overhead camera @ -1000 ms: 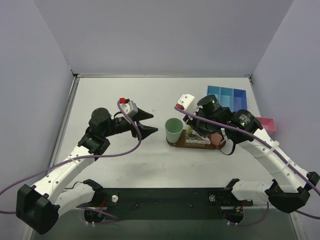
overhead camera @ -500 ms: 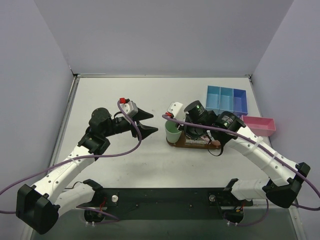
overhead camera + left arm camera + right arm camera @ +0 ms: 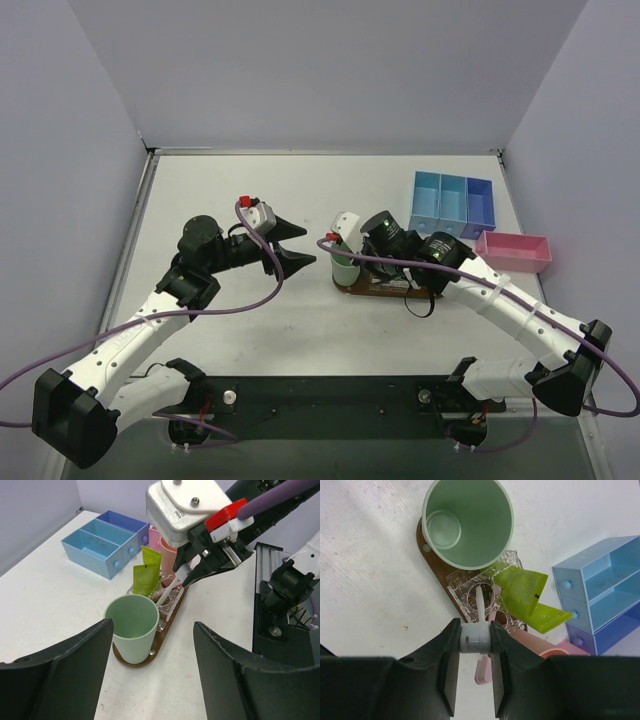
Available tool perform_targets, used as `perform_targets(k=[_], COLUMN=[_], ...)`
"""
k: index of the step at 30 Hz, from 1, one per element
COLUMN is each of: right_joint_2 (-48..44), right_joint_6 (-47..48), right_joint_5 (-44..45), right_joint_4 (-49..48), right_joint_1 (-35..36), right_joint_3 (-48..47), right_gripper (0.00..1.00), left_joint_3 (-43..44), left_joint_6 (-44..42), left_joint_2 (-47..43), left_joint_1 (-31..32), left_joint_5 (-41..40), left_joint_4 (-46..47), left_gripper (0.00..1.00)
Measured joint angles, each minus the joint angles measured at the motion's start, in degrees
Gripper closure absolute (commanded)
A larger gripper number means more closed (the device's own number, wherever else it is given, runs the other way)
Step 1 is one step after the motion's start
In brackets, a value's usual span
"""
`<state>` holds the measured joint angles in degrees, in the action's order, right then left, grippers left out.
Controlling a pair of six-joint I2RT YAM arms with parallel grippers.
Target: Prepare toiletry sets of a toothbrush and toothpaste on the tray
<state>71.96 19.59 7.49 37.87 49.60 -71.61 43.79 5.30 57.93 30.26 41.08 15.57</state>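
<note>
Notably slim, pale whitish toothbrush [image 3: 479, 601]

Tray [image 3: 378, 291] mostly under right arm [image 3: 505, 300]

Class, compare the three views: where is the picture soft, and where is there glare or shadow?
Top external: even light, barely any shadow on the table. Left wrist: fingers of the left claw loom dark and soft-edged, the green cup sharp. Right wrist: the clear plastic holder glints white.
</note>
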Motion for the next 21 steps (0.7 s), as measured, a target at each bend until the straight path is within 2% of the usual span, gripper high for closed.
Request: perform_targets(k=[21], right_joint_2=[-0.61], right_joint_6=[2.19], right_joint_5=[1.57], right_joint_4=[-7.76], right_joint_1=[-0.22], right_joint_3=[7.82], right_gripper=[1.00], left_joint_3=[0.00], left_joint_6=[-0.44], left_joint_2=[-0.15], left_joint_1=[0.00], left_joint_5=[-0.33], left_joint_4=[-0.15], left_gripper=[0.24])
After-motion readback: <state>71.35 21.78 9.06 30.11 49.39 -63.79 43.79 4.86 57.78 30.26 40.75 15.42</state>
